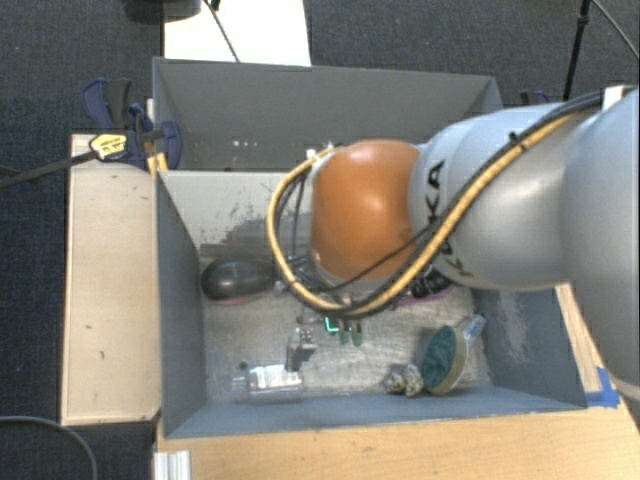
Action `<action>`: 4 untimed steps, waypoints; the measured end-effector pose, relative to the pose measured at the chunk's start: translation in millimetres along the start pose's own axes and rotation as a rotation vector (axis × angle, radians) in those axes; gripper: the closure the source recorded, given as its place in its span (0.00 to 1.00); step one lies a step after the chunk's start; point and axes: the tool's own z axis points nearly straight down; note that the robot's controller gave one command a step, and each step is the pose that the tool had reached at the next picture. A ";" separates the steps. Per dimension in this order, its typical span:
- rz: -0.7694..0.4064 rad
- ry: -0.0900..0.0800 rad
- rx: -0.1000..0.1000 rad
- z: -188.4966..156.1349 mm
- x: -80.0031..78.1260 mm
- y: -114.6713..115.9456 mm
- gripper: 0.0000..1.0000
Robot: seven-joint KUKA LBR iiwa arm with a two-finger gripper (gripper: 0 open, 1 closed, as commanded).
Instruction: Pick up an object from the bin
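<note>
My gripper (343, 332) pokes out from under the orange wrist cover, low over the middle of the bin floor. Just left of it stands a small grey metal piece (298, 350), and below that a clear and white plastic thing (271, 378) lies near the front wall. A dark grey oval object (236, 280) rests by the left wall, apart from the gripper. Nothing shows held in the gripper.
At the front right lie a dark green disc with a tan rim (440, 360), a small brownish crumpled thing (404, 380) and a bluish clear piece (471, 326). A purple thing (432, 287) peeks from under the arm, which hides the bin's back right.
</note>
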 end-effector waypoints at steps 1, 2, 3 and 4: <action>-0.135 -0.019 -0.007 52.8 -64.7 54.2 0.00; -0.341 -0.015 -0.003 72.9 -80.6 68.3 0.00; -0.335 -0.011 -0.003 74.3 -79.7 67.1 1.00; -0.332 -0.011 -0.002 74.4 -79.9 66.5 0.00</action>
